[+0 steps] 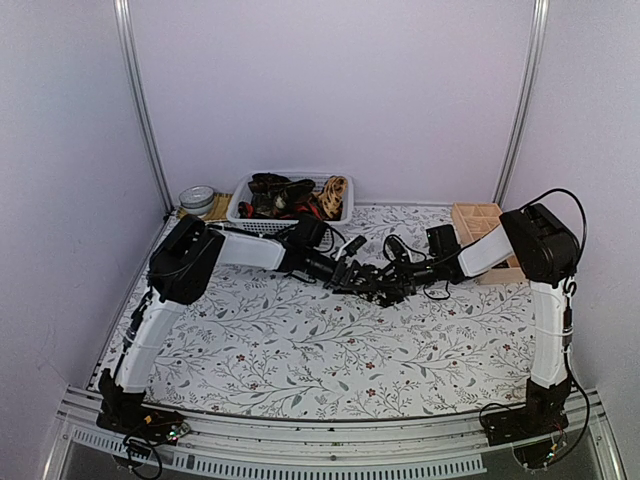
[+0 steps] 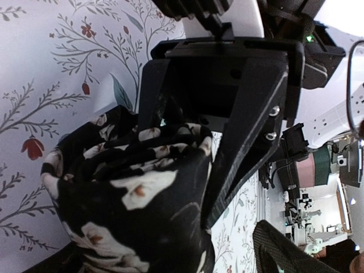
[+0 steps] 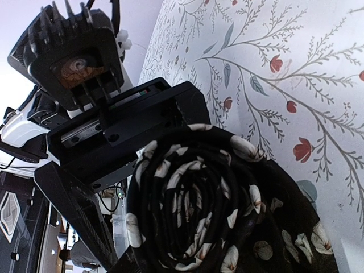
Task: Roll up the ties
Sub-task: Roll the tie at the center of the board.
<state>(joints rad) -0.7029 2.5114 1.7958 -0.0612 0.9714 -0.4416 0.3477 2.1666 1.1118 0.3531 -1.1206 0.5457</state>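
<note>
Well, my left jaws and my right jaws meet at the middle of the overhead frame. Both are closed from opposite sides on the black, pale-flowered tie [image 3: 216, 210], wound into a spiral roll over the floral desk [image 1: 300, 350].

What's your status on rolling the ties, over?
Right gripper clamps black white-flowered cloth tie, rolled up. Left gripper against roll, grip unclear. Nothing blocking.
</note>
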